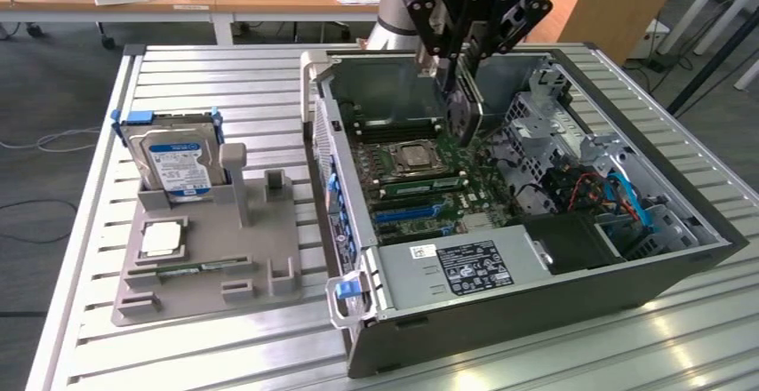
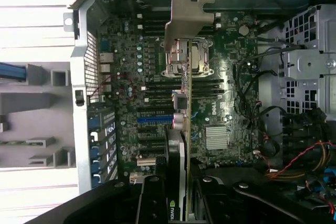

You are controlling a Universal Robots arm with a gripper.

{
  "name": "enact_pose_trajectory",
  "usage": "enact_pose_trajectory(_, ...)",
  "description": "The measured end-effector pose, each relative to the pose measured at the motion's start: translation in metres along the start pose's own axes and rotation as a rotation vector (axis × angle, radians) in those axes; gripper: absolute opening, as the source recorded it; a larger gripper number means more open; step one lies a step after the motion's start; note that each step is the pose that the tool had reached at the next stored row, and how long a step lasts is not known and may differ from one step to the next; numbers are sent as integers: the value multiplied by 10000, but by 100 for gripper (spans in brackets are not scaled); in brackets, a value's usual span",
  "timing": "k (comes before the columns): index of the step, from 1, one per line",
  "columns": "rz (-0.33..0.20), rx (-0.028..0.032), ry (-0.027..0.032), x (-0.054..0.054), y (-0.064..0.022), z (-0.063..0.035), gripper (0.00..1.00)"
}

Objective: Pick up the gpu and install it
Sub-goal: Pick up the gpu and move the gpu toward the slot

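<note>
I saw the gripper (image 1: pixel 465 53) clamped on the gpu (image 1: pixel 464 107) — the card hung upright from the fingers, edge-down over the motherboard (image 1: pixel 410 197) inside the open computer case (image 1: pixel 534 320). In the wrist view the card ran edge-on across the CPU socket (image 2: pixel 202 59), with its silver bracket (image 2: pixel 188 11) at the far end. The hard drive (image 1: pixel 176 162) stood in the grey holder (image 1: pixel 202 275) on the exterior view's left — well apart from the case.
</note>
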State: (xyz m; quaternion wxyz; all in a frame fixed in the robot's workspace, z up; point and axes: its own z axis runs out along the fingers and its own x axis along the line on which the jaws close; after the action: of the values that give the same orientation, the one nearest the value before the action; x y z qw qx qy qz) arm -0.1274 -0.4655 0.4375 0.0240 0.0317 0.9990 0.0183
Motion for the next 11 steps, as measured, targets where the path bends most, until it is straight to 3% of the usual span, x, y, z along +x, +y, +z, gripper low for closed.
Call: enact_pose_trajectory(11, 0, -1, -1, -307, 19, 16, 27)
